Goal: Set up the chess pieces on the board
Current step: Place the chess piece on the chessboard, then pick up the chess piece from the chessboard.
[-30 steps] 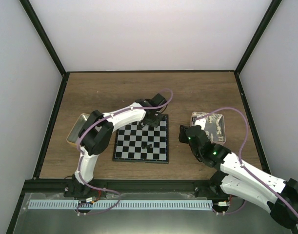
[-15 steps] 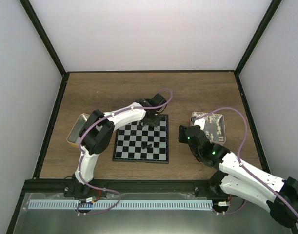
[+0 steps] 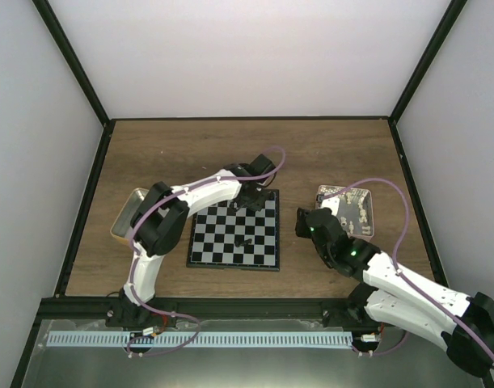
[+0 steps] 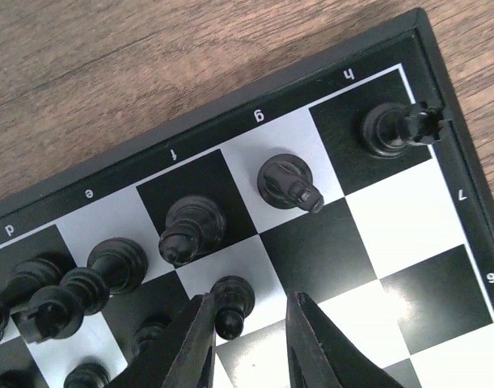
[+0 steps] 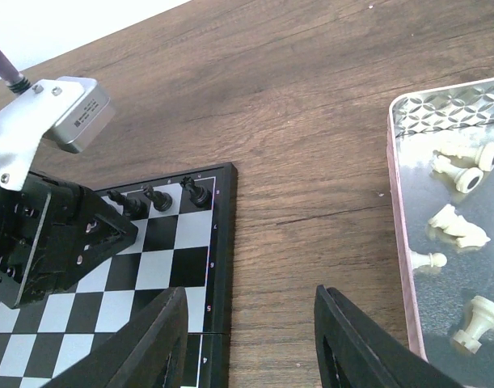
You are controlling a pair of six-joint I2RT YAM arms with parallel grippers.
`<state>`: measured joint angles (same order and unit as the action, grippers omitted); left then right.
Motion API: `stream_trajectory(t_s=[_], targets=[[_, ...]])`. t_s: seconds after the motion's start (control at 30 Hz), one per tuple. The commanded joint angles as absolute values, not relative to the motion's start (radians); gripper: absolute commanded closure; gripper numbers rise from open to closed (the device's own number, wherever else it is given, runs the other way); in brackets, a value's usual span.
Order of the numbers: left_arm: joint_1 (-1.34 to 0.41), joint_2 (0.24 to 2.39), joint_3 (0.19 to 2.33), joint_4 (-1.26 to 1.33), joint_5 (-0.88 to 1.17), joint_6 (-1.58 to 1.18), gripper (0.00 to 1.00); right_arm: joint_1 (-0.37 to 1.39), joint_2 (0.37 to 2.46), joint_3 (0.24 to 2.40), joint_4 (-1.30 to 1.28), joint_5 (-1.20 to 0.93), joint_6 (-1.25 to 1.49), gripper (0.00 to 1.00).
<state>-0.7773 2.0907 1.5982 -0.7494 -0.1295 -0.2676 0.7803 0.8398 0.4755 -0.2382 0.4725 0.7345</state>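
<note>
With left jaws barely parted around the pawn (image 4: 230, 301) standing on the board's (image 4: 424, 218) second row, spread wider, then lift straight up, clear of neighbouring chess pieces (image 4: 190, 228); with right jaws spread, empty, over the counter (image 5: 311, 121)

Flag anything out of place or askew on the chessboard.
One black piece sits alone in the middle of the board, away from the other pieces lined up along the far edge by the left hand. It may be tipped over, but the top view is too small to be sure. Nothing else stands out.
</note>
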Motion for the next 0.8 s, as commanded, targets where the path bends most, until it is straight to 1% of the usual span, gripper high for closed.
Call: stream_trajectory(t_s=[0.0,0.13,0.23,0.33,0.53,0.6,0.77], targets=[[-0.774,2.008,1.618,-0.747,-0.106,-0.277,0.72,0.772,0.837,0.478,-0.226,0.477,0.736,0.55],[-0.773,1.920,1.602,-0.752,-0.119,-0.282,0.61,0.772,0.847,0.488,-0.214,0.424,0.702,0.54],[-0.774,1.831,1.551,-0.736,-0.157,-0.291,0.55,0.772,0.888,0.508,-0.209,0.356,0.677,0.53],[-0.773,1.720,1.486,-0.720,-0.234,-0.307,0.53,0.772,0.940,0.533,-0.200,0.280,0.657,0.53],[-0.774,1.394,1.273,-0.593,-0.409,-0.299,0.45,0.772,1.090,0.622,-0.213,0.118,0.614,0.51],[-0.774,1.283,1.204,-0.538,-0.456,-0.277,0.41,0.775,1.134,0.655,-0.223,0.086,0.607,0.51],[-0.773,1.007,1.053,-0.380,-0.499,-0.201,0.31,0.809,1.238,0.757,-0.268,0.058,0.590,0.50]])
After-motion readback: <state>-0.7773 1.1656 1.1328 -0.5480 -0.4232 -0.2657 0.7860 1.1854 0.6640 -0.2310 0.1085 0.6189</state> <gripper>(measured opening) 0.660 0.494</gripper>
